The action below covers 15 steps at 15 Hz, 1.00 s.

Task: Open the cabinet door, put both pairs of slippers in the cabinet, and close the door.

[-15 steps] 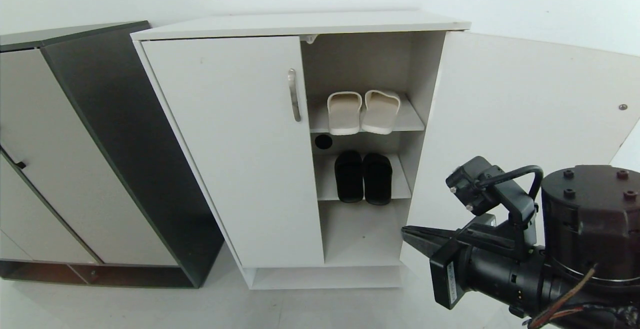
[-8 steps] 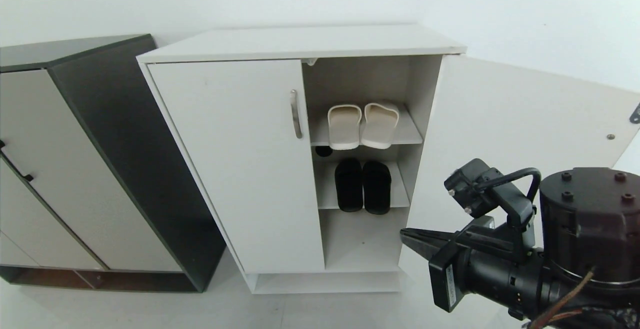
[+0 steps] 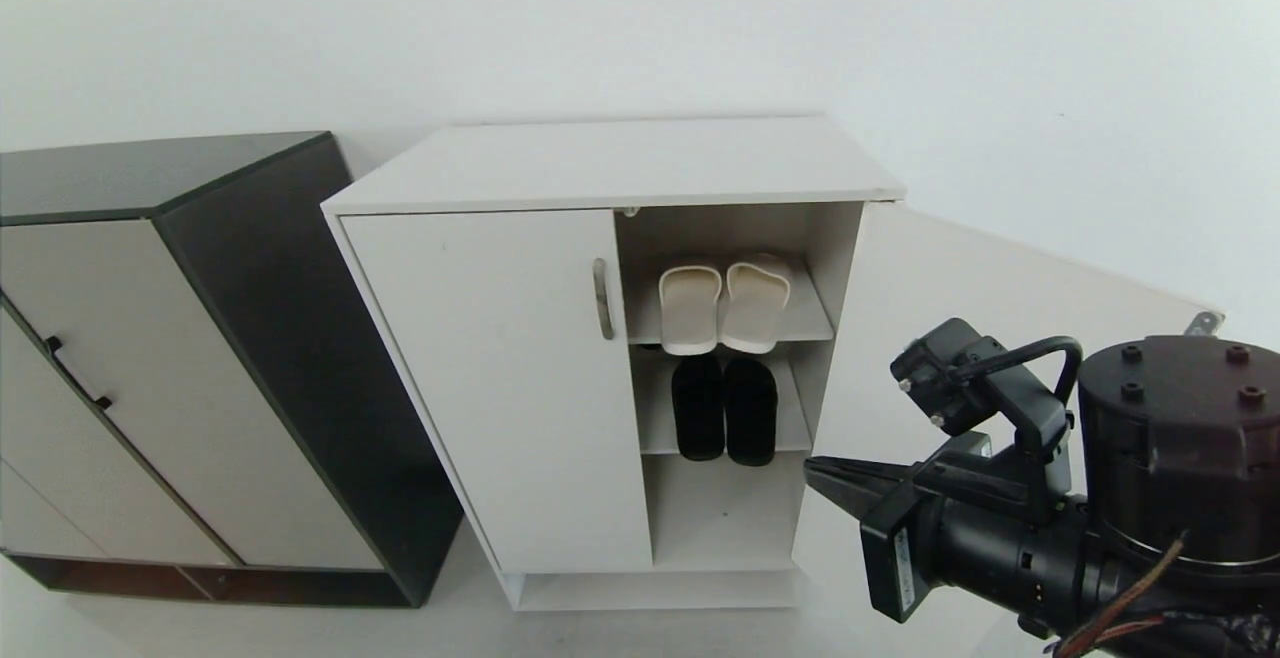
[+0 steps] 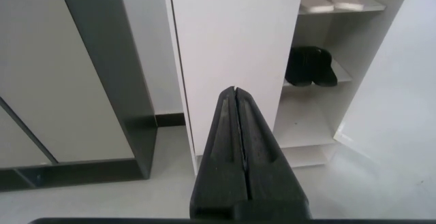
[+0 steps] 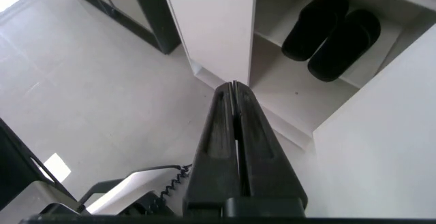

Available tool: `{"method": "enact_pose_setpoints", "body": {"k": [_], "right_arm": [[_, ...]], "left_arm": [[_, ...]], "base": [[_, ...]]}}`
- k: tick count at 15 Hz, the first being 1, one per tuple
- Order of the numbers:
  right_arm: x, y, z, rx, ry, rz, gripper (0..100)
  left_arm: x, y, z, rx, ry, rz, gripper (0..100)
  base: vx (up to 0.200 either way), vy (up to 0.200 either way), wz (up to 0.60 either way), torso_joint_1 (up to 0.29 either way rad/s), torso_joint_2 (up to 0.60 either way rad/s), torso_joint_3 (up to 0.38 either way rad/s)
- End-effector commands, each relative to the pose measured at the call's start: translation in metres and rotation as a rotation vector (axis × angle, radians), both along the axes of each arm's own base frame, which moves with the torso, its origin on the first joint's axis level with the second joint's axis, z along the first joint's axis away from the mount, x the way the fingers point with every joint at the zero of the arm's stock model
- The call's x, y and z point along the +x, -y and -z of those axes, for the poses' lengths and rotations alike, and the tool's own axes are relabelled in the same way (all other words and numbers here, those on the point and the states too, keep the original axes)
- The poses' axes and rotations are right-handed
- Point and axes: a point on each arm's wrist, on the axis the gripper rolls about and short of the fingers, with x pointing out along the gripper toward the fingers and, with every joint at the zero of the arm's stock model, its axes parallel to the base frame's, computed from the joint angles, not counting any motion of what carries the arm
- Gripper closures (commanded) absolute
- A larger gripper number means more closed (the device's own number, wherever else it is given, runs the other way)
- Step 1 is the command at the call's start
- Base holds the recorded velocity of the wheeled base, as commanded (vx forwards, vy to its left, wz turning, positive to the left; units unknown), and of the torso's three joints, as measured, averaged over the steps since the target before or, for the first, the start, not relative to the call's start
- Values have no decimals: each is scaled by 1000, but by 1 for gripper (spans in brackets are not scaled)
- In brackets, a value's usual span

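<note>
A white cabinet point(image 3: 610, 163) stands on a pale grey tiled floor point(image 5: 88, 81) against a plain white wall point(image 3: 640, 28). Its left door point(image 3: 500, 388) is shut and carries a metal handle point(image 3: 602, 299), while its right door point(image 3: 1000, 318) is swung wide open. Inside, the beige slippers point(image 3: 725, 303) sit side by side on the upper shelf, and the black slippers point(image 3: 724, 408) sit side by side on the shelf below. A dark cabinet point(image 3: 250, 338) with pale doors stands just beside the white one, on its left. The right gripper point(image 3: 812, 465) hangs low in front of the open door, apart from it, with its fingers pressed together. The left gripper point(image 4: 234, 91) points at the shut left door from a distance, its fingers likewise pressed together, holding nothing.
</note>
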Motion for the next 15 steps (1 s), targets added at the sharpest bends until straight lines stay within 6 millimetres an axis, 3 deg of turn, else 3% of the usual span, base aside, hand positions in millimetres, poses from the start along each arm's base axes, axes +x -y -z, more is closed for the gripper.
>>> {"method": "enact_pose_setpoints", "body": {"k": [1, 15], "right_arm": [[0, -1, 0, 2, 1, -2, 100], [-1, 0, 0, 13, -1, -21, 100]], "left_arm": [[0, 0, 0, 0, 1, 1, 100], [0, 0, 0, 1, 1, 1, 100]], "base": [[0, 0, 0, 168, -476, -305], [0, 0, 0, 209, -518, -308]]}}
